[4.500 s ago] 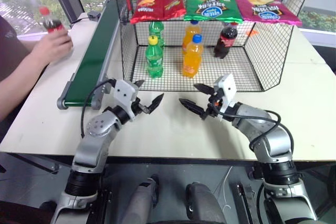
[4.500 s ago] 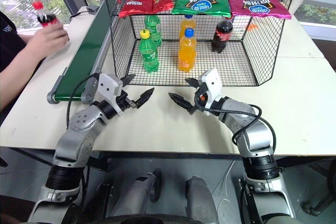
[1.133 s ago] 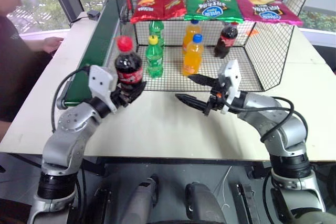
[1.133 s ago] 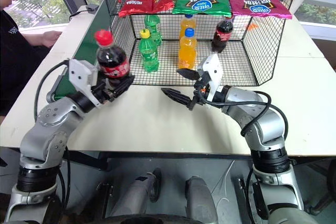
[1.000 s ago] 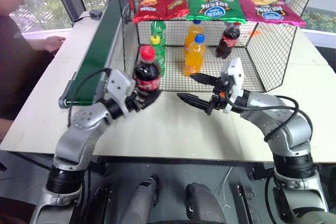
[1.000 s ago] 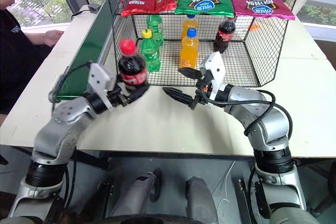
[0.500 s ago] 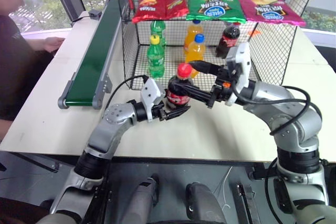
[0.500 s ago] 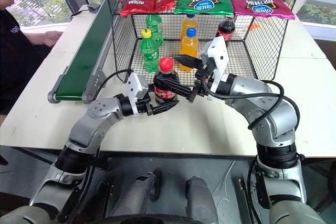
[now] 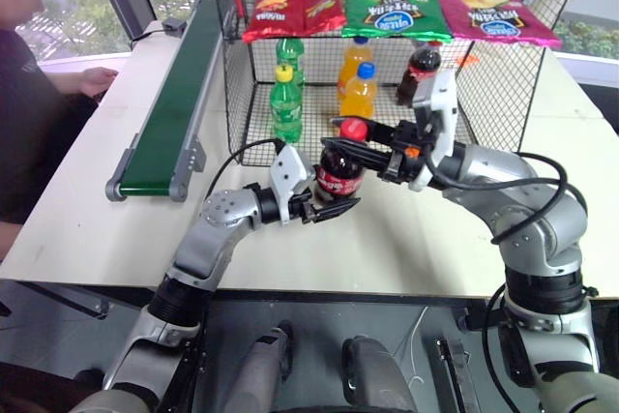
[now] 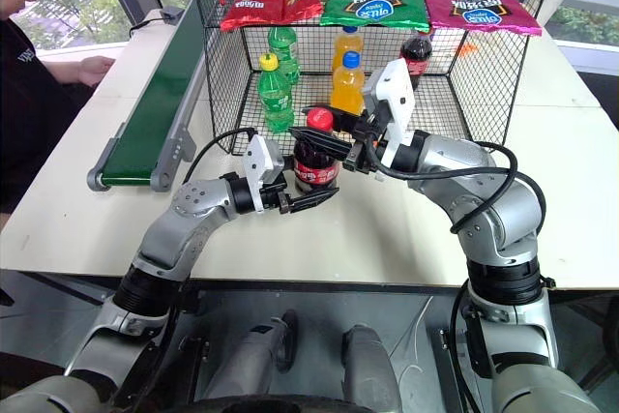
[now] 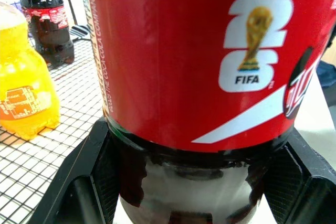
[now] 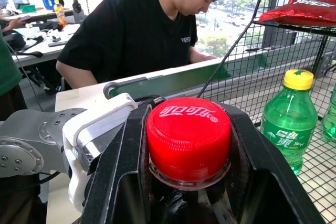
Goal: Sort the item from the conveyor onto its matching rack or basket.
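Between both grippers – cola bottle [image 9: 338, 173]: left jaws clamp body, right jaws clamp cap.

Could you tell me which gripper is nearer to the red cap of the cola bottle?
Right. The right gripper has its fingers closed around the red cap itself, while the left gripper grips the cola bottle lower down, around its body beneath the label.

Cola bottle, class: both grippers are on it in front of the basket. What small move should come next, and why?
Probably the left gripper should let go. The right gripper has its fingers shut around the cola bottle at the red cap, so the handover looks made, and the black wire basket stands just behind.
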### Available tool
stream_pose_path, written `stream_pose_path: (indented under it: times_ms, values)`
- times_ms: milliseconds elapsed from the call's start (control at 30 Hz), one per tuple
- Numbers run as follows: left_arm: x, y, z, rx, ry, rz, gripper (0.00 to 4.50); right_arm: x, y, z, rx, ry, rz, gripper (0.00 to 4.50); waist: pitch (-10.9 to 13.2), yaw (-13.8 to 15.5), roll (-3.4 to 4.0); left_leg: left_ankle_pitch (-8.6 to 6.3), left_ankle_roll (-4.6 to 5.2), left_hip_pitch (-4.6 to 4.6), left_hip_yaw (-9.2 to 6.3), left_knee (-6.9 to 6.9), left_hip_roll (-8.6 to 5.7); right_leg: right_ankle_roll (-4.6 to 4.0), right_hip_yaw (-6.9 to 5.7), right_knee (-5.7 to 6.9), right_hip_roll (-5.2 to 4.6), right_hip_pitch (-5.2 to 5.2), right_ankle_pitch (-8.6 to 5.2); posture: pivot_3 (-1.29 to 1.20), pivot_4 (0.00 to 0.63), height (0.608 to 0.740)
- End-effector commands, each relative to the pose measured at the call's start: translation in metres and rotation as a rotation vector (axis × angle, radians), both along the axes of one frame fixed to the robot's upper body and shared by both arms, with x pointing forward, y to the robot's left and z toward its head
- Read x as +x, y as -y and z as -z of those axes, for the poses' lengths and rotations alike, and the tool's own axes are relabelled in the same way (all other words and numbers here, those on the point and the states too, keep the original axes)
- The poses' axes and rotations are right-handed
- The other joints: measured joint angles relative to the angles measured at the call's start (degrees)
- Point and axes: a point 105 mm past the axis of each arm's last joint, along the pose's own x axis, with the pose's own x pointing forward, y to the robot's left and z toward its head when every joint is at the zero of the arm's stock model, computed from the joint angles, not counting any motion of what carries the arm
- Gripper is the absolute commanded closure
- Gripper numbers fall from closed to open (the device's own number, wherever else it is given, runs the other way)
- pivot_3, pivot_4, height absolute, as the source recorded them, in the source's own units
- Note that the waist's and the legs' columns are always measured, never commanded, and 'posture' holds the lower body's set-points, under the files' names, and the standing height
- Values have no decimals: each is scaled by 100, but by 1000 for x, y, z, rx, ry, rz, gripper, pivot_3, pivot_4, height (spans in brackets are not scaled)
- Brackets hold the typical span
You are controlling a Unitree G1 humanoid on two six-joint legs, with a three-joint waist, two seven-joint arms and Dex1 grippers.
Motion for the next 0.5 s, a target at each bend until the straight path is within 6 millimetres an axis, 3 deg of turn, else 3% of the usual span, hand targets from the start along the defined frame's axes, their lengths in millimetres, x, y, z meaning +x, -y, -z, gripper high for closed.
stream_pose_path:
  times_ms: [33, 167, 267, 500]
  values:
    - [2, 2, -30, -62, 144, -14, 1616, 1, 1, -9, 8, 45, 21, 3344, 0, 5, 0, 0, 0, 0, 0, 0, 0, 0, 0, 0, 0, 0, 0, 0, 150, 738]
    - [11, -4, -36, -101, 139, -53, 1616, 5, 2, -9, 11, 57, 49, 3344, 0, 2, 0, 0, 0, 0, 0, 2, 0, 0, -1, 0, 0, 1, 0, 0, 150, 738]
    - [12, -7, -34, -91, 128, -51, 89, 8, 3, -10, 16, 64, 75, 3344, 0, 0, 0, 0, 0, 0, 0, 2, 0, 1, -2, 1, 0, 0, 0, 0, 150, 738]
    - [6, -12, -21, -20, 95, -42, 33, 16, 9, -17, 37, 76, 136, 3344, 0, -12, 1, 1, 2, 0, 1, 1, 0, 4, -1, 3, 2, -2, 2, 0, 150, 738]
